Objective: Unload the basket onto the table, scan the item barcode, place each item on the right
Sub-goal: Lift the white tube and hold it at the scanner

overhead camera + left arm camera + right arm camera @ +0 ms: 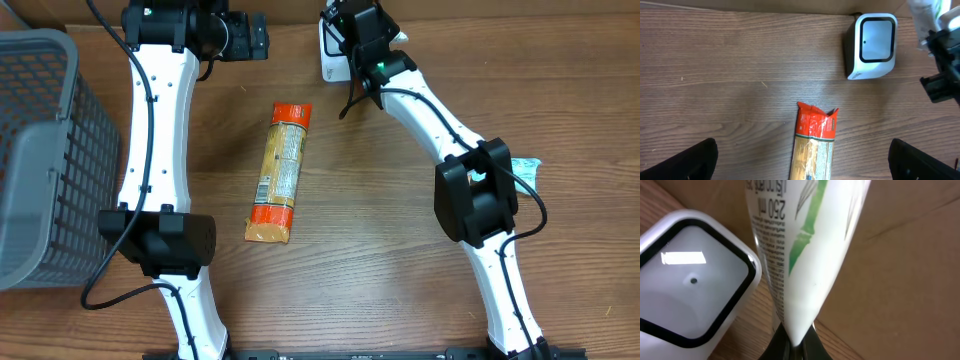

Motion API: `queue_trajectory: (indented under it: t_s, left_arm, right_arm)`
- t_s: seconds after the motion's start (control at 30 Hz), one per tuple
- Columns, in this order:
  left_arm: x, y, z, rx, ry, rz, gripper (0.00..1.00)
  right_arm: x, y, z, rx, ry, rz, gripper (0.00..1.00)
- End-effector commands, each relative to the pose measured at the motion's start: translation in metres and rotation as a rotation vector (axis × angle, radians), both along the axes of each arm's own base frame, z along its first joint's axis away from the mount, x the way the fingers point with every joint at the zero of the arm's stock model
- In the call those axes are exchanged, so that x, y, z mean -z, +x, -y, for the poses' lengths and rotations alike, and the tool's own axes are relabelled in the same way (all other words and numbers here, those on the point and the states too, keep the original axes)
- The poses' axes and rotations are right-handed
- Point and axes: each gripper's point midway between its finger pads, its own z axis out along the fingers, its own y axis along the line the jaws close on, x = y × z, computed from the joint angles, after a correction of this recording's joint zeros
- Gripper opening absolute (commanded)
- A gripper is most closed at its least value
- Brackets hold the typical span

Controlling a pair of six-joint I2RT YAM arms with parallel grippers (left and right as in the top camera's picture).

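At tabletop [380, 260] far edge: my right claw [795, 345] pinches crimped end of tube [805, 255]. Tube long axis runs straight out from claw, just beside scanner [690, 280] window. Right arm nearer scanner. My left claw [250, 38] spread, holding nothing.

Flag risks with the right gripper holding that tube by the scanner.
1. The right gripper pinches the tube only by its narrow end; it may swing or slip.
2. No barcode shows, so the wrong side might face the scanner.
3. The tube sits close to the scanner and could knock it.
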Motion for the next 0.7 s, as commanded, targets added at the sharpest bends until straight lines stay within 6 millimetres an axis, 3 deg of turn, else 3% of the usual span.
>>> queue_trajectory:
  t_s: [0.0, 0.2, 0.27, 0.67]
  left_arm:
    - [-0.001, 0.001, 0.0, 0.008, 0.009, 0.006, 1.0]
    - [-0.001, 0.001, 0.0, 0.008, 0.009, 0.006, 1.0]
    - [-0.001, 0.001, 0.0, 0.008, 0.009, 0.006, 1.0]
    - [-0.001, 0.001, 0.0, 0.008, 0.009, 0.006, 1.0]
  right_arm:
    - [-0.017, 0.006, 0.007, 0.033, -0.021, 0.052, 0.04]
    - [0.017, 0.005, 0.012, -0.004, -0.17, -0.022, 0.04]
    - [0.02, 0.005, 0.015, -0.003, -0.202, -0.028, 0.04]
    - [0.011, 0.003, 0.031, 0.067, -0.329, -0.015, 0.04]
